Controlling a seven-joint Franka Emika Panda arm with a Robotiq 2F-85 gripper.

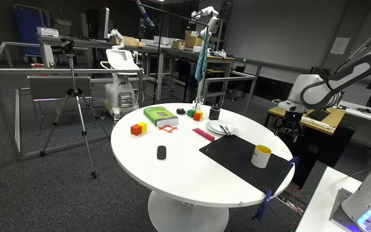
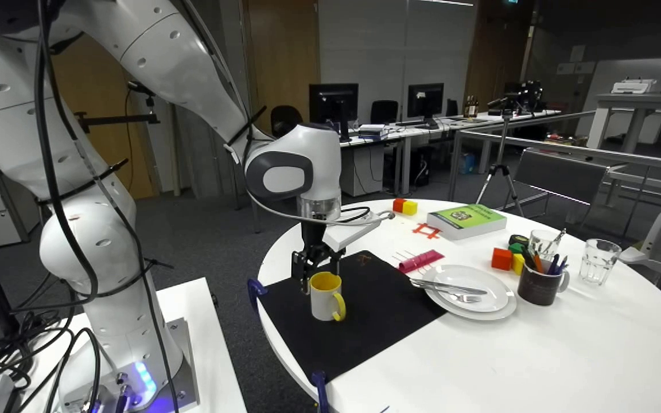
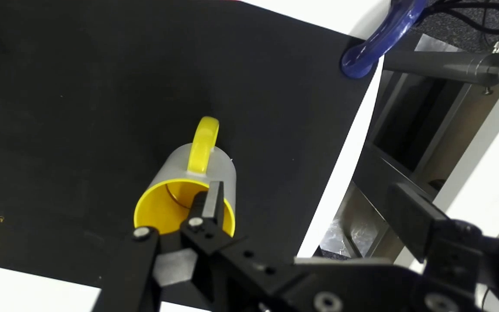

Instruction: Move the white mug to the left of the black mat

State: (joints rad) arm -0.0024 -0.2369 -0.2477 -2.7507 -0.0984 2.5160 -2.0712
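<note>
The pincer gapes empty — the white, yellow-lined cylindrical mug stands upright on the black rectangular mat, off-centre toward one finger.

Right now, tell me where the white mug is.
In an exterior view, the white mug stands upright on the right half of the black mat, nearer the blue clamps than the plates.

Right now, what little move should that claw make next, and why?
Perhaps ease the open claw sideways to centre it over the white mug: in the wrist view, one finger overlaps the mug, while the other appears out past the edge of the white table.
</note>
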